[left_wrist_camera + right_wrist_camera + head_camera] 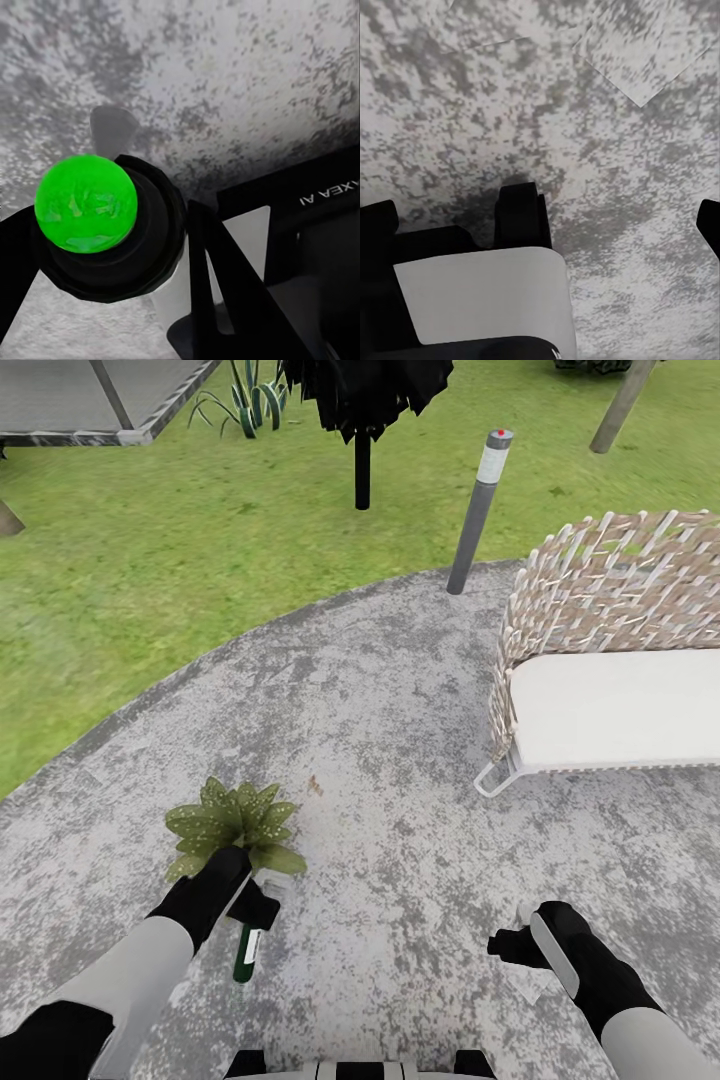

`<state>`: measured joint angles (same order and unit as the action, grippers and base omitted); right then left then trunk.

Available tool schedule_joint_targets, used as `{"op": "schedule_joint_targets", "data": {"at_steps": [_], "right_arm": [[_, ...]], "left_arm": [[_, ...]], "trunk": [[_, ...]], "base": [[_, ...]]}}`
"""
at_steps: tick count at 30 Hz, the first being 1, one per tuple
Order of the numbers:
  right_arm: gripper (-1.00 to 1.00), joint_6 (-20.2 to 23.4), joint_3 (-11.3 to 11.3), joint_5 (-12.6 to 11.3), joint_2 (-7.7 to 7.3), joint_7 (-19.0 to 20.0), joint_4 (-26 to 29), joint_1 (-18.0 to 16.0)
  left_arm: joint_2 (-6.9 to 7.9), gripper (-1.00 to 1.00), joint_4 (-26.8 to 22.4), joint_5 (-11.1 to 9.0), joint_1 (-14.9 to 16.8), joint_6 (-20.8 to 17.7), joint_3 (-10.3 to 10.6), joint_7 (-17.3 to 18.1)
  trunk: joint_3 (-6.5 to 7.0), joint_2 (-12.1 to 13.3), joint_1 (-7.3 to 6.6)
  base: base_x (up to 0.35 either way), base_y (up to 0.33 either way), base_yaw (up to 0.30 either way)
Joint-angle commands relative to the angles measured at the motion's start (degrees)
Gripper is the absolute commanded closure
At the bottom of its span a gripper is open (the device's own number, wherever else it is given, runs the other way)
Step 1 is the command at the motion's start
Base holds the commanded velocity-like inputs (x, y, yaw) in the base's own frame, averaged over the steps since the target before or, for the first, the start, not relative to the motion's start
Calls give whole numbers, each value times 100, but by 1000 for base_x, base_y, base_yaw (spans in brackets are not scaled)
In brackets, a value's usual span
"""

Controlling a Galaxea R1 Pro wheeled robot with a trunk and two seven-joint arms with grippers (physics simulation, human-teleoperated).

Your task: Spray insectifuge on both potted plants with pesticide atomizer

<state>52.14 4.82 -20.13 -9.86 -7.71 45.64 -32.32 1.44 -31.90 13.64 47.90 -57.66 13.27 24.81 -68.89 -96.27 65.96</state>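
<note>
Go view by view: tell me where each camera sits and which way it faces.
Head view: on the head, facing forward-down over the stone patio, potted plant, wicker seat; both arms show.
Left wrist view: by the left claw, looking down the pesticide atomizer it holds.
Right wrist view: by the right claw, facing bare patio.
Shared: the patio in all three; the atomizer in head and left wrist views.

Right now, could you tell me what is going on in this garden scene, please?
The robot stands on the round stone patio. Its left tool holds the pesticide atomizer, the dark green bottle hanging down, right beside a speckled potted plant. The left wrist view looks down on the bottle's bright green top. The right tool hangs open and empty above the stone. A wicker seat stands to the right, a grey bollard lamp at the patio's edge.
</note>
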Motion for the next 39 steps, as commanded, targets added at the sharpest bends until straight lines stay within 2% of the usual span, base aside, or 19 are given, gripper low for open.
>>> {"op": "schedule_joint_targets", "data": {"at_steps": [1,15,21,39], "right_arm": [[-100,16,28,-61,-7,-56,7,-2],[-100,16,28,-61,-7,-56,7,-2],[-100,16,28,-61,-9,-56,7,-2],[-100,16,28,-61,-7,-56,7,-2]], "left_arm": [[5,100,-9,60,14,-9,27,59],[5,100,-9,60,159,-41,23,59],[5,100,-9,60,284,-44,18,59],[22,100,-35,61,373,-44,21,59]], "trunk": [[-3,-2,0],[2,-2,0],[49,-2,0],[205,-2,0]], "base": [[0,0,0],[0,0,0],[0,0,0],[0,0,0]]}}
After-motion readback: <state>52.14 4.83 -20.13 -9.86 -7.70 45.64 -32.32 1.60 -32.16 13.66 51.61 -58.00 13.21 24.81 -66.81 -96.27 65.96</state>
